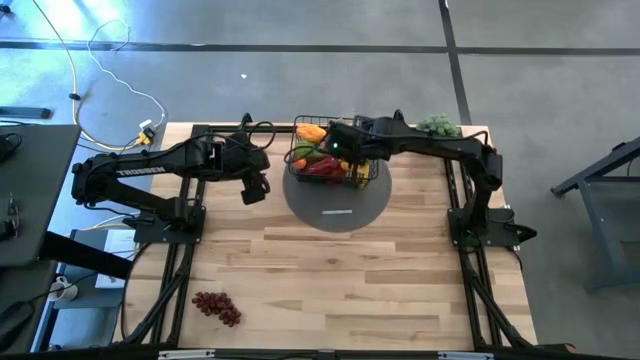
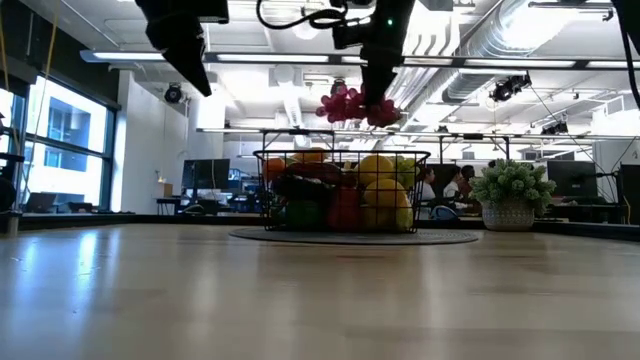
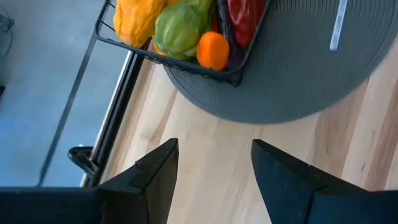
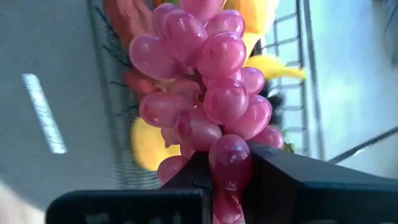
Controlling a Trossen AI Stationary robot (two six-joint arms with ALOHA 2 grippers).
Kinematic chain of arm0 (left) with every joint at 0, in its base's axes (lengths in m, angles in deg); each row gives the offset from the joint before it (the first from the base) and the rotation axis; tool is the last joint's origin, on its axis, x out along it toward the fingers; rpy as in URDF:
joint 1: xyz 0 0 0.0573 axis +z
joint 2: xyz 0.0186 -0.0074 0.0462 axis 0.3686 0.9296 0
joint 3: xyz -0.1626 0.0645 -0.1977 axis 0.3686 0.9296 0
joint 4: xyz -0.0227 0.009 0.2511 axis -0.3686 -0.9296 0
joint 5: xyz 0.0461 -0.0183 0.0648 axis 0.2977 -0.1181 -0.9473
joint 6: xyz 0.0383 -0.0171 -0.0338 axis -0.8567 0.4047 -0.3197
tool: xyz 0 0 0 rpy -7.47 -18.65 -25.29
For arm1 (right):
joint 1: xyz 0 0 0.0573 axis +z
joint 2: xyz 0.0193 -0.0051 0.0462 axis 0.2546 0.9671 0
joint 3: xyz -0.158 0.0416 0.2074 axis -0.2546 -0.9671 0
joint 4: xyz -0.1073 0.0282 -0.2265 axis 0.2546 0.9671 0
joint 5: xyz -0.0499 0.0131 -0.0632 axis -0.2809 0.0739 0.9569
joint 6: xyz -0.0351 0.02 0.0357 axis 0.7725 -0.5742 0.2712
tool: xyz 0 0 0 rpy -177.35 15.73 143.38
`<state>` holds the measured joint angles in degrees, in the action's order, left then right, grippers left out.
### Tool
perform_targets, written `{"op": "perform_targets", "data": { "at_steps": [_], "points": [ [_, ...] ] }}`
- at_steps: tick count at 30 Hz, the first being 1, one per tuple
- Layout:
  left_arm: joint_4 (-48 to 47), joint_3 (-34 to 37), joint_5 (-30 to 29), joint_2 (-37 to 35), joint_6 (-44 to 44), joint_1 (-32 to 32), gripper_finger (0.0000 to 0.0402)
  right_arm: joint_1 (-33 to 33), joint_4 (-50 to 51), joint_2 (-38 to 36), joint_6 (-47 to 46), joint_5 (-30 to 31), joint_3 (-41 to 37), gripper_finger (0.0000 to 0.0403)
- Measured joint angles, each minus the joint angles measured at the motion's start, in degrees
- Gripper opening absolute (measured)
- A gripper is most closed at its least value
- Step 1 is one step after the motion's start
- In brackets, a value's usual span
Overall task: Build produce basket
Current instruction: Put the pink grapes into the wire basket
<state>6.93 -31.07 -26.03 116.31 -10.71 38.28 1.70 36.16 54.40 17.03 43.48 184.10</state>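
Wooden table (image 1: 340, 280), basket (image 1: 330, 158) on grey disc (image 1: 335, 205) at far centre — already heaped with produce. Right gripper (image 4: 227, 165) clamped on pink grape bunch (image 4: 205, 93), poised above basket. Left gripper (image 3: 214, 168) parted, empty, beside disc. Dark red grapes (image 1: 217, 307) near left — probably last piece.

Pink grapes (image 4: 202, 106); black wire-mesh basket (image 2: 345, 190) with yellow, orange, red, green produce (image 3: 186, 28); grey disc (image 1: 335, 205); pale striped wood surface (image 1: 330, 280).

2 dark jointed arms, black cables looped along them, green light on the right arm, wedge-shaped black fingers (image 3: 283, 180)
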Motion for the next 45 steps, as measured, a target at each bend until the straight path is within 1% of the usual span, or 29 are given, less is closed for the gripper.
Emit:
{"op": "perform_targets", "data": {
  "at_steps": [6, 10, 14, 18, 22, 25, 30, 37, 40, 45],
  "points": [
    [0.9, 0.0, 0.0, 0.0, 6.2, 0.0, 0.0190, -4.2, -3.5, 0.0, 18.2, 0.0, 0.0, 0.0012],
    [0.9, 0.0, 0.0, 0.0, 11.5, 0.0, 0.0190, -6.8, -4.1, 0.0, 29.7, -1.2, 0.0, 0.0012],
    [0.9, 0.0, 0.0, 0.0, 15.9, 0.0, 0.0191, -9.5, -4.6, 0.0, 37.4, -2.5, 0.0, 0.0016],
    [0.9, 0.0, 0.0, 0.0, 18.1, 0.0, 0.0190, -12.4, -4.6, 0.3, 41.8, -8.4, 0.0, 0.0036],
    [0.8, 0.0, -0.1, 0.0, 18.4, 0.0, 0.0190, -14.2, -4.6, 1.4, 44.5, -8.8, 0.0, 0.0053],
    [0.8, 0.0, -0.1, 0.0, 18.4, 0.3, 0.0190, -14.7, -4.7, 2.1, 44.8, -7.4, 0.0, 0.0064],
    [0.7, 0.0, 0.0, 0.0, 18.6, 1.6, 0.0190, -14.7, -4.6, 2.3, 42.0, -6.5, 0.0, 0.0090],
    [0.5, 0.0, 0.1, 0.0, 19.9, 3.1, 0.0190, -14.1, -3.6, 2.3, 40.7, -4.9, 0.0, 0.0140],
    [0.4, 0.0, 2.5, 0.0, 21.5, 3.7, 0.0190, -13.5, -3.6, 2.3, 40.3, -3.8, 0.0, 0.0154],
    [0.3, 0.0, 7.3, 0.0, 23.2, 4.5, 0.0190, -12.0, -3.6, 2.2, 39.2, -4.6, 0.0, 0.0163]
  ]
}}
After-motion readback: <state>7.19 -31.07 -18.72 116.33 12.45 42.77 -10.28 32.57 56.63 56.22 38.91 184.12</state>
